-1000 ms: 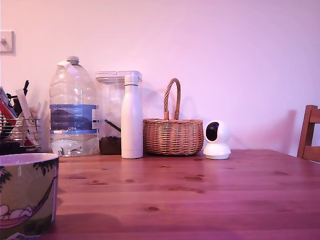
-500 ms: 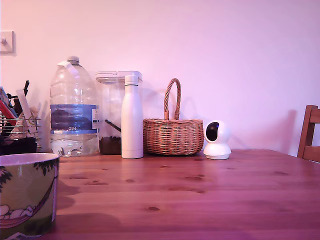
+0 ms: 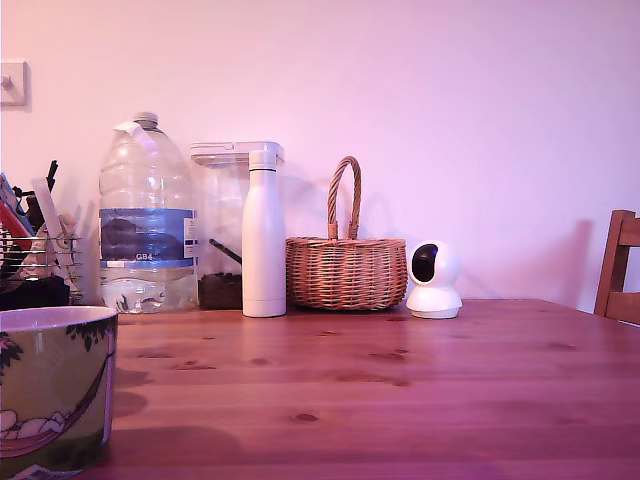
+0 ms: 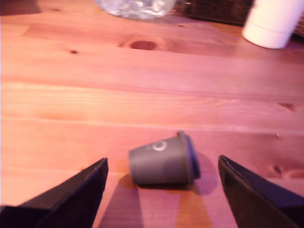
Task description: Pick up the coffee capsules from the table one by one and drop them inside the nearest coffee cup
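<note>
Tabletop [image 4: 142, 95]: reddish-brown planks, dark knots, spanning both views.

Coffee cup [image 3: 50, 390]: wide green mug at the exterior view's left edge, upright; no capsule shows inside, though its interior is hidden.

Gripper [image 4: 161, 190]: fingers [image 4: 76, 190] spread wide, holding nothing, low over the wood.

Coffee capsule [image 4: 164, 159]: grey, on its side between the fingers, touching neither; its long axis probably runs across the gap, flanged end toward one finger.

Gripper [image 4: 161, 190] low, jaws spread wide, nothing held.
</note>
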`<action>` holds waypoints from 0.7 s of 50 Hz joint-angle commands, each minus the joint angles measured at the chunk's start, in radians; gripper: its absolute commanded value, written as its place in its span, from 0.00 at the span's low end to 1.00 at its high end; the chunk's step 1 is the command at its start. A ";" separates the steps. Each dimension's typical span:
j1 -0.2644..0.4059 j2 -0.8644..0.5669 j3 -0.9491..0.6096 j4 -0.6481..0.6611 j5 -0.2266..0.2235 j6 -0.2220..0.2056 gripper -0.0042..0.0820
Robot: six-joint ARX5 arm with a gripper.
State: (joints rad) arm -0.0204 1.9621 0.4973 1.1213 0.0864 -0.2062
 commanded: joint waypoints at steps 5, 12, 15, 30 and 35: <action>-0.014 0.064 0.051 0.004 -0.001 -0.015 0.83; -0.014 0.073 0.062 -0.002 -0.009 -0.015 0.83; -0.014 0.073 0.062 -0.008 -0.013 -0.015 0.83; -0.008 0.074 0.063 -0.024 -0.028 -0.016 0.78; -0.008 0.074 0.063 -0.027 -0.028 -0.016 0.65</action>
State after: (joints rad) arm -0.0311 2.0205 0.5663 1.0927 0.0586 -0.2150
